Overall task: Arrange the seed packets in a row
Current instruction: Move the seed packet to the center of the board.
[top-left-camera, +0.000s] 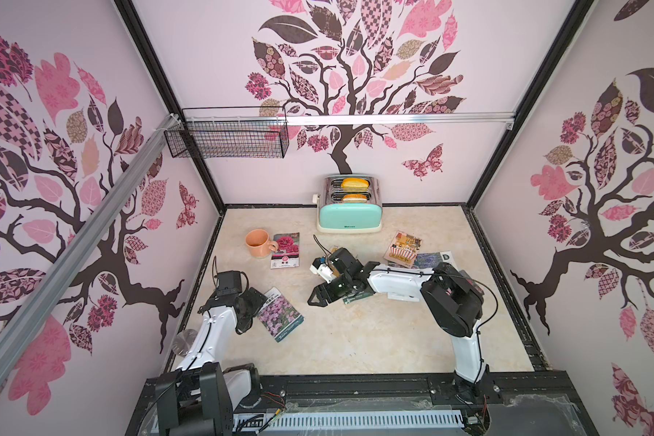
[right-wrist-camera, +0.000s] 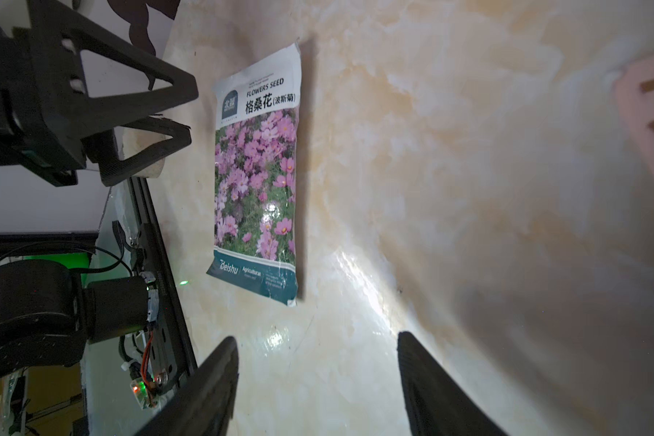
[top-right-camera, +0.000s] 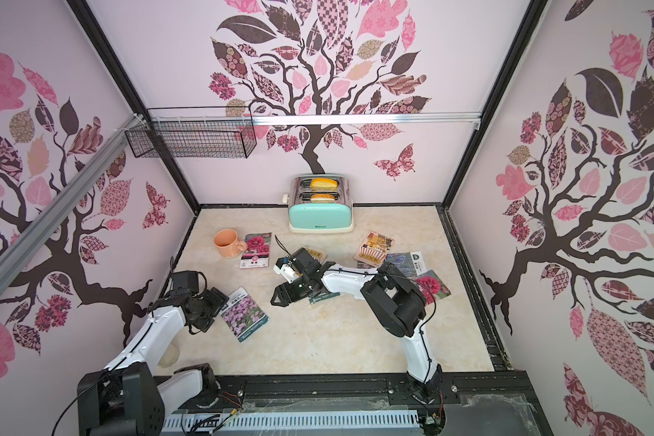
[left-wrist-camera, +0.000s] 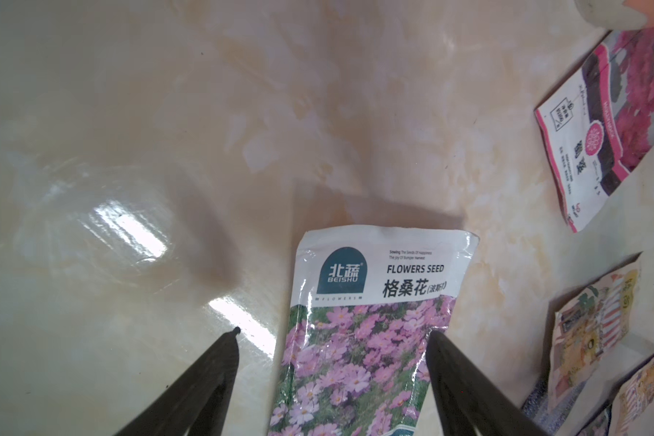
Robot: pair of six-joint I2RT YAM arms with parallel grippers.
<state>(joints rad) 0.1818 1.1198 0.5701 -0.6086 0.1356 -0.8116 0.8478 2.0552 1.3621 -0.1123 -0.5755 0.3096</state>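
Seed packets lie scattered on the marble table [top-left-camera: 355, 347]. A pink-purple flower packet [top-left-camera: 282, 315] [left-wrist-camera: 370, 324] lies at the front left, and my left gripper [top-left-camera: 253, 312] [left-wrist-camera: 333, 336] stands open astride its near end, one finger [left-wrist-camera: 446, 362] at its edge. A magenta packet [top-left-camera: 286, 251] lies beside the mug. At the right are an orange shopfront packet [top-left-camera: 403, 247], a lavender packet [top-left-camera: 429, 260] and another magenta packet [top-right-camera: 433, 287]. My right gripper [top-left-camera: 318, 296] [right-wrist-camera: 316, 339] is open over bare table, its arm hiding most of a teal-edged packet [top-left-camera: 355, 300].
A mint toaster [top-left-camera: 350, 211] with bread stands at the back wall. An orange mug [top-left-camera: 257, 243] sits at the back left, touching the magenta packet. A wire basket [top-left-camera: 227, 139] hangs on the wall. Another orange packet [top-right-camera: 314, 253] peeks from behind the right wrist.
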